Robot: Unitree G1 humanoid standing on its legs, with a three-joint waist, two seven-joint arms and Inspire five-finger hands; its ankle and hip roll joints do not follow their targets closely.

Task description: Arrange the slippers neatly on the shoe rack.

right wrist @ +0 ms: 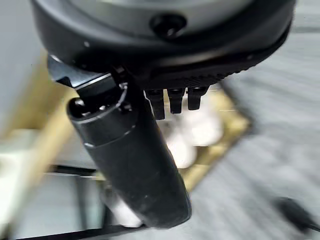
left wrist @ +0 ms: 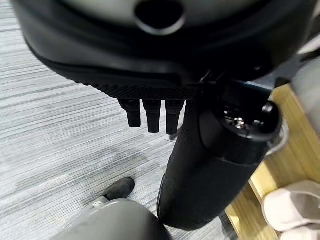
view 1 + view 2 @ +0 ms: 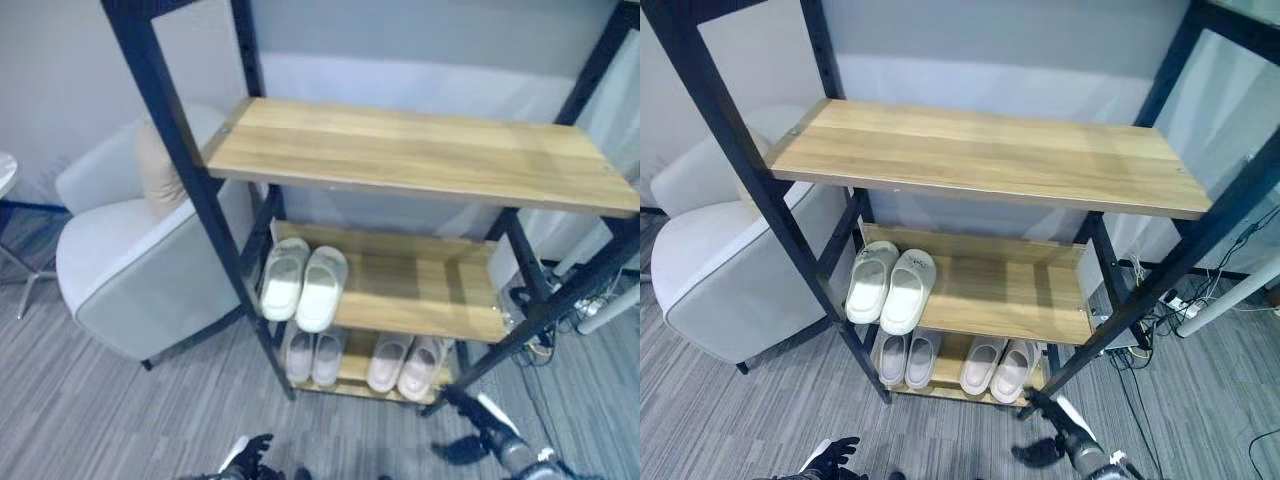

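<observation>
A black-framed shoe rack [image 3: 420, 150] with wooden shelves is being viewed beside a grey armchair [image 3: 130, 270]. White slippers [image 3: 303, 285] are resting at the middle shelf's left end; two beige pairs [image 3: 365, 360] are lying side by side on the bottom shelf. The left hand [image 3: 248, 458] and right hand [image 3: 478, 435] are being held low, fingers relaxed, nothing grasped.

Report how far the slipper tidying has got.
Looks nearly or fully done: a white pair lies side by side on the middle shelf, and two pinkish pairs sit side by side on the bottom shelf. The left hand and right hand hang low before the rack, both open and holding nothing. The top shelf is bare.
</observation>
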